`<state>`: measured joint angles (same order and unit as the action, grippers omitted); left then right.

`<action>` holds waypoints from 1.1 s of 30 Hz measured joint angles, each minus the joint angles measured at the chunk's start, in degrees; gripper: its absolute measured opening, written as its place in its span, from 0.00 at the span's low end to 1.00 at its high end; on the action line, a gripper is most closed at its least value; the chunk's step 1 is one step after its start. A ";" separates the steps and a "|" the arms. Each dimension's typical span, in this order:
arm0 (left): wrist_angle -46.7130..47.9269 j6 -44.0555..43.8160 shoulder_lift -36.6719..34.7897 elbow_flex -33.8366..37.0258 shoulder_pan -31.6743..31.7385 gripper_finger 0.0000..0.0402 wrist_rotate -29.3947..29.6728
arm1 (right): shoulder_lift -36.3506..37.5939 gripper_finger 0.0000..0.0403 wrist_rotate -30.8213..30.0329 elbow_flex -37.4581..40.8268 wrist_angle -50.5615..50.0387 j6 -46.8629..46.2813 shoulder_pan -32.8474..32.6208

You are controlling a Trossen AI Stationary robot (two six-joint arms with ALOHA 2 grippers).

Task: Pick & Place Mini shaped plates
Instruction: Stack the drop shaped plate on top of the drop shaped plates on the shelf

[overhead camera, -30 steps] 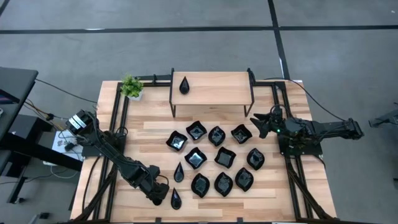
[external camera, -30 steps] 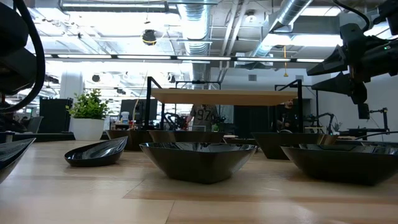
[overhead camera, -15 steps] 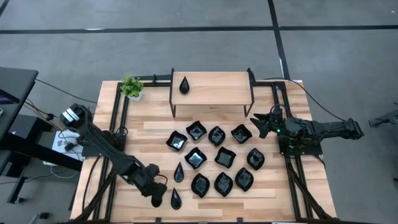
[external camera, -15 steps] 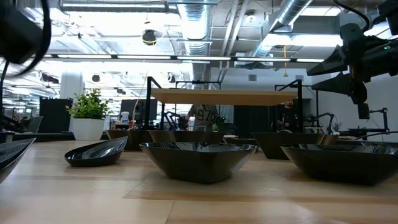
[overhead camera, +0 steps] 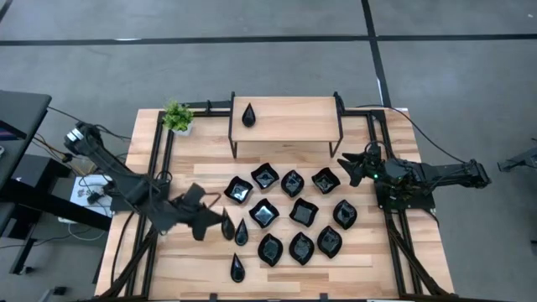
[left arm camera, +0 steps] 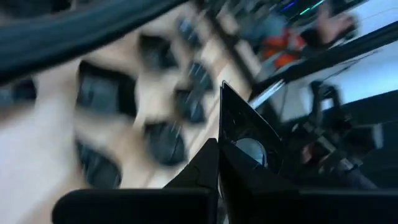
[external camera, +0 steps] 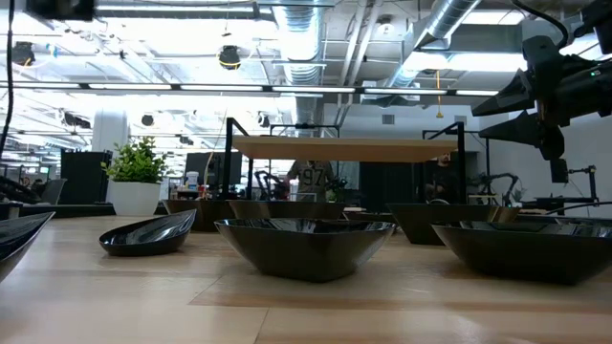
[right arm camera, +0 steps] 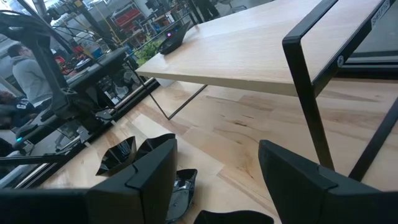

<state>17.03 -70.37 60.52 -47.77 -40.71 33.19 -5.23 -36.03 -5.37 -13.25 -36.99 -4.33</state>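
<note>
Overhead and level views of the wooden surface [overhead camera: 210, 180] with a raised wooden shelf [overhead camera: 289, 120] at its far side. The mini shaped plates [overhead camera: 291, 215], glossy black, lie clustered on the surface in front of the shelf: wavy-edged squares and leaf-like ovals in loose rows, with one slim teardrop [overhead camera: 242, 232] at the cluster's left edge and a second teardrop [overhead camera: 237, 268] nearer the front edge of the surface. A third teardrop plate [overhead camera: 249, 115] rests on top of the shelf, toward its left end.

The left gripper [overhead camera: 220, 223] is raised over the surface just left of the cluster, right beside the teardrop at the cluster's edge; its picture is smeared, but the jaws are together, with a teardrop plate held between them.

The right gripper [overhead camera: 347, 169] hangs just right of the cluster, near the shelf's right leg, above the surface; its jaws stand apart with nothing between them. In the right wrist view, square plates [right arm camera: 134, 152] lie on the surface just beyond the jaws, none touching them.

A small green plant [overhead camera: 177, 117] in a white pot stands just left of the shelf.
</note>
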 joint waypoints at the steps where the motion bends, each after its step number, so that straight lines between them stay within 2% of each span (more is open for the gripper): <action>1: -1.64 3.10 -0.63 0.00 0.84 0.01 0.06 | 0.01 0.55 0.00 0.00 0.00 0.01 0.00; 7: -11.60 18.32 -2.19 0.00 6.34 0.02 -0.09 | 0.01 0.55 0.00 0.00 -0.01 0.02 0.01; 9: -15.45 22.72 -2.19 0.00 8.10 0.01 -1.83 | 0.01 0.55 0.00 0.00 0.01 0.02 0.01; 13: -21.36 27.89 -2.00 0.00 11.76 0.02 -4.16 | 0.00 0.55 0.00 0.00 0.00 0.02 0.01; 21: -25.23 28.16 -2.00 0.00 22.26 0.01 -5.47 | 0.01 0.55 0.00 0.00 0.01 0.02 0.01; 33: -25.02 31.45 -1.98 0.00 45.52 0.01 -20.67 | 0.01 0.55 0.00 0.00 0.00 0.02 0.00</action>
<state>-7.99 -38.92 58.54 -47.77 4.81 12.52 -5.22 -36.03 -5.37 -13.25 -36.98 -4.33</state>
